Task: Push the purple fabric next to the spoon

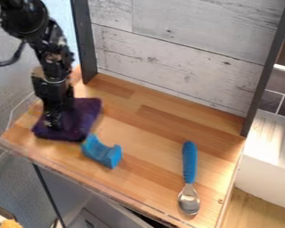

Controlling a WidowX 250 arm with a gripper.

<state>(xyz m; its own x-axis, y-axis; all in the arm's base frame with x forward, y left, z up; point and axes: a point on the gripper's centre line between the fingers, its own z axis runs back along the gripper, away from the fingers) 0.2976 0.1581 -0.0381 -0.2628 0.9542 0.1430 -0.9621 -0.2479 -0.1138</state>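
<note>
Fabric (84, 115), dark purple, lies at the left end of the wooden tabletop (151, 133), near the clear rim (14, 143). Black gripper (53, 124) points down over its left part. Blue block (103, 152) sits just beside the fabric's front right corner; between block and spoon (190, 167) runs bare wood — the spoon lies near the right edge, its bowl toward the front. Gripper and arm hide some fabric — whether the pincer is spread or pressed together, I cannot tell.
</note>
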